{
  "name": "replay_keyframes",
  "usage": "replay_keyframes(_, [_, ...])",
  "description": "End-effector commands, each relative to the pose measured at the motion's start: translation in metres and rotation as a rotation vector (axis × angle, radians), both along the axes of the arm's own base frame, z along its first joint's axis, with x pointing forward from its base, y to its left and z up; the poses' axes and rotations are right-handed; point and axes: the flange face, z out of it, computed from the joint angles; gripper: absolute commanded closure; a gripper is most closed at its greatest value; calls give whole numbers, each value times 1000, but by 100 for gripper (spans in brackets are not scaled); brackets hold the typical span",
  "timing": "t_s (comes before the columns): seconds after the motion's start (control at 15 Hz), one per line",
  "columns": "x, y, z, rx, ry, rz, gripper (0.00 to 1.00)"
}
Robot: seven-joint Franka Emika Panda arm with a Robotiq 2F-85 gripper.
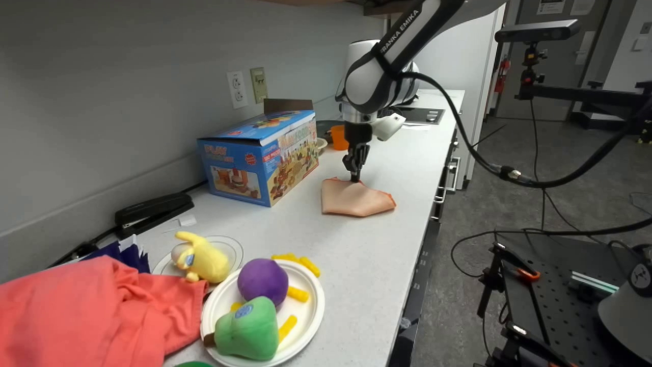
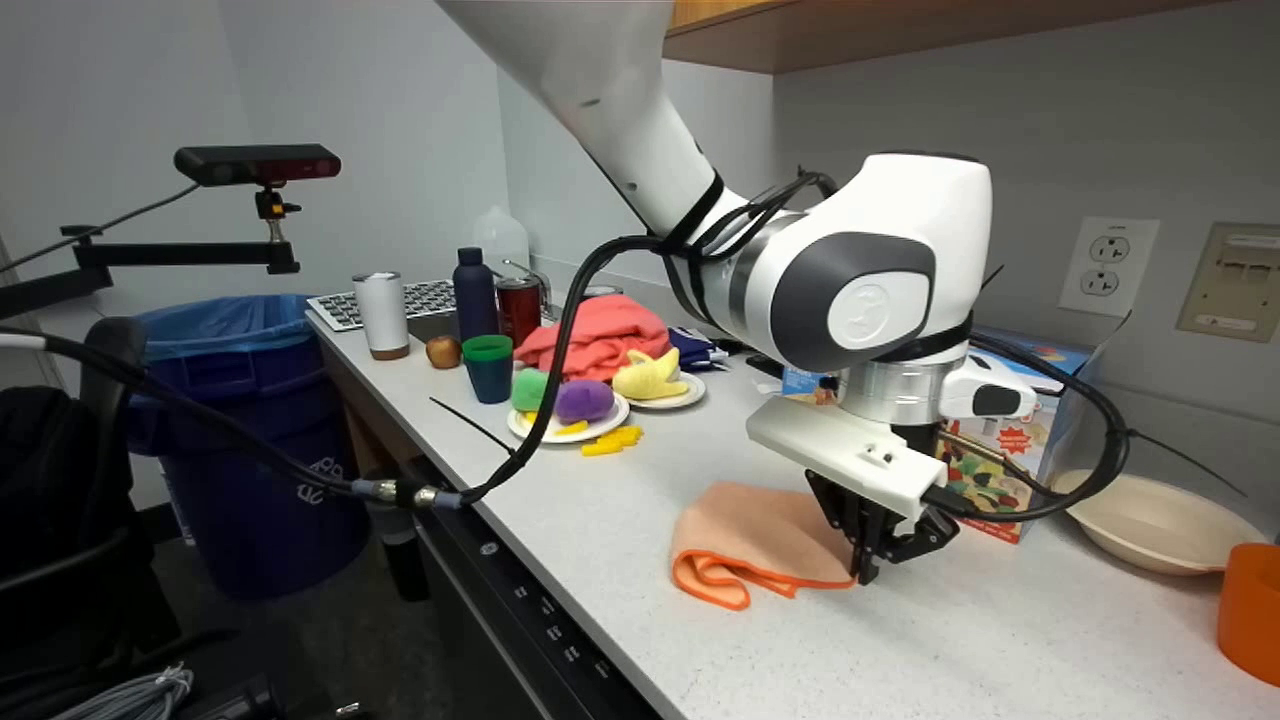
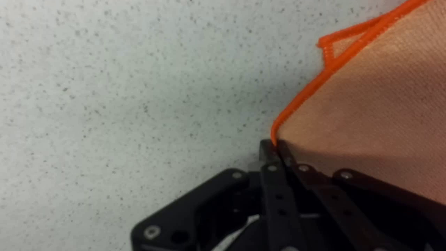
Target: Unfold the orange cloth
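Note:
The orange cloth [image 1: 354, 200] is pale peach with a bright orange edge and lies folded on the counter. In an exterior view the cloth [image 2: 760, 530] shows a curled, doubled-over corner at its near side. My gripper [image 1: 355, 178] points down at the cloth's edge in both exterior views; its tips [image 2: 863, 574] are low, close to the counter. In the wrist view the gripper [image 3: 276, 148] is shut with the orange edge of the cloth [image 3: 376, 115] pinched between its fingertips. A small triangle of a lower layer shows beyond that edge. The underside is hidden.
A blue play-food box [image 1: 260, 153] stands by the wall near the cloth. A pale bowl [image 2: 1160, 520] and an orange cup [image 2: 1250, 610] stand on the arm's other side. A plate with plush toys [image 1: 305, 326] and red-coral fabric [image 1: 102, 316] lie farther along the counter.

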Motion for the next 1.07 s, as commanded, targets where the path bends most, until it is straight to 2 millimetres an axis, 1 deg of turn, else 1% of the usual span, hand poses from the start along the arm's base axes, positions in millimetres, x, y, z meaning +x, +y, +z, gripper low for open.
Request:
replay_keyframes(0.0, [2,-3,16,-53,8,-21,99])
replay_keyframes(0.2, [-1,6,41,-115,0,-11,99])
replay_keyframes(0.4, [0,31,73,-147,-22,40,99])
replay_keyframes(0.53, [4,53,91,-137,-23,82,99])
replay_keyframes(0.73, [7,95,112,-96,-22,163,99])
replay_keyframes(0.87, [11,123,120,-96,-22,213,99])
replay_keyframes(1.0, [16,150,121,-81,-19,257,99])
